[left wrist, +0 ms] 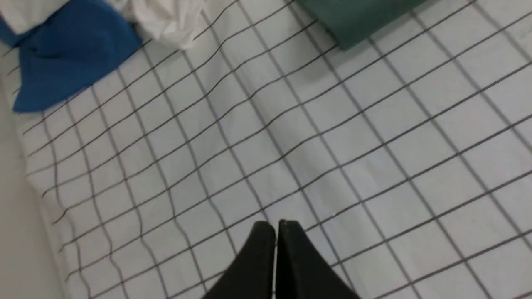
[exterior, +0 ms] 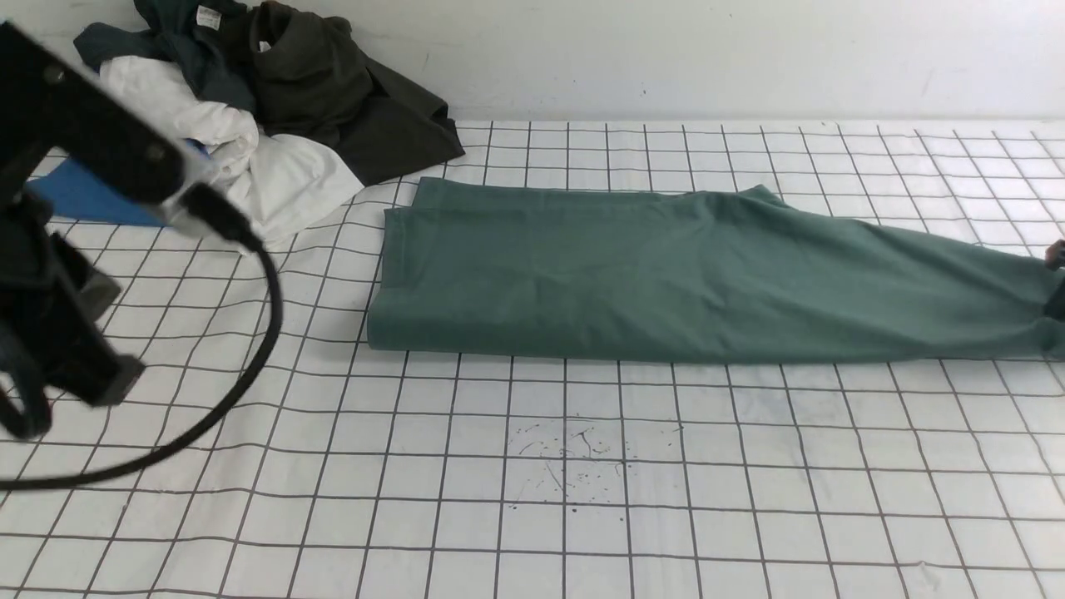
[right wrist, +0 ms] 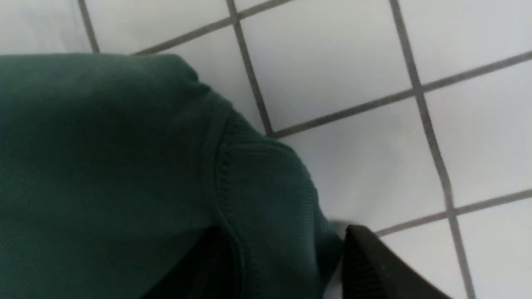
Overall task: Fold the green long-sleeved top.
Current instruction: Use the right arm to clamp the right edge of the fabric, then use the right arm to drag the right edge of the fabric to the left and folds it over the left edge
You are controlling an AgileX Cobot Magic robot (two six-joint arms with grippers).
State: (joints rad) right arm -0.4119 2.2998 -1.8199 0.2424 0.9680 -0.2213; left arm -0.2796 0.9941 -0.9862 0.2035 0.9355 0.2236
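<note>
The green long-sleeved top (exterior: 666, 279) lies folded lengthwise in a long band across the middle of the table, tapering to the right edge. My right gripper (exterior: 1055, 279) is at that right end, barely in the front view. In the right wrist view its jaws stand apart, one on each side of the top's ribbed edge (right wrist: 266, 195). One fingertip (right wrist: 365, 257) is beside the cloth and the other is dark against it. The cloth there lies smooth, not pinched. My left gripper (left wrist: 276, 226) is shut and empty above bare table, left of the top's left corner (left wrist: 353, 20).
A pile of clothes sits at the back left: a dark olive-black garment (exterior: 333, 91), white cloth (exterior: 250, 158) and a bright blue garment (exterior: 83, 195), which also shows in the left wrist view (left wrist: 70, 50). The left arm and its cable (exterior: 250, 333) hang over the left side. A wall runs behind.
</note>
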